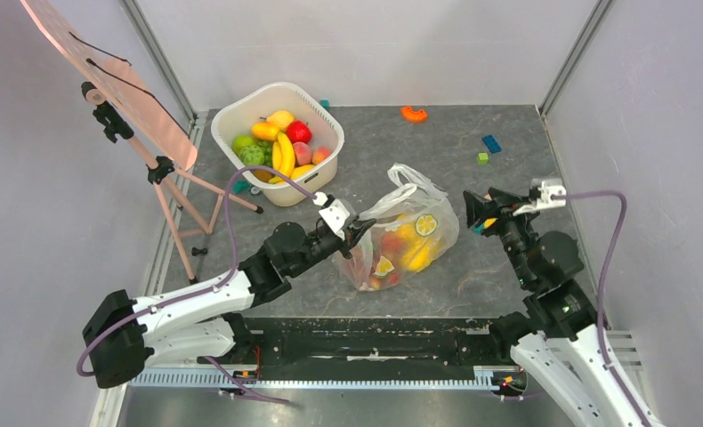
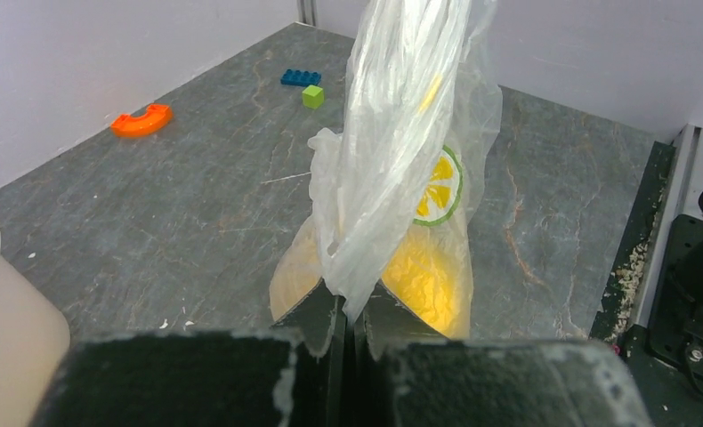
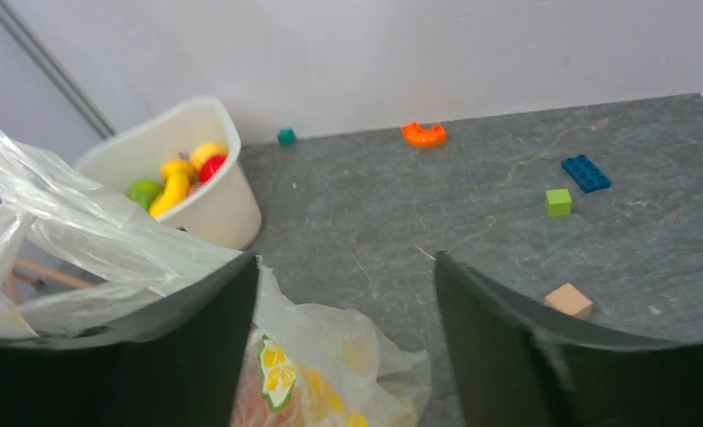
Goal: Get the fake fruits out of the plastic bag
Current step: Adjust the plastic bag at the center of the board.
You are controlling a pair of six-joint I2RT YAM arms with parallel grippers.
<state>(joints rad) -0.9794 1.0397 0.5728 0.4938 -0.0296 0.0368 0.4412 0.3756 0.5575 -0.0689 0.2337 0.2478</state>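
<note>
My left end effector (image 2: 348,302) is clamped tight on a gathered fold of the plastic bag (image 1: 415,222), with the thin film pinched between its pressed-together jaws. The bag sits on the tabletop (image 1: 490,276) between my two arms, near the white tub (image 1: 232,114). The fake fruits (image 1: 399,253), orange, yellow and red, lie inside the bag. My right end effector (image 1: 474,210) hovers just beside the bag's right side, jaws spread wide and holding nothing.

Grey marbled tabletop (image 1: 437,151), pale lilac walls (image 1: 366,44), metal corner posts (image 1: 157,53), pink board on stand (image 1: 117,84)
</note>
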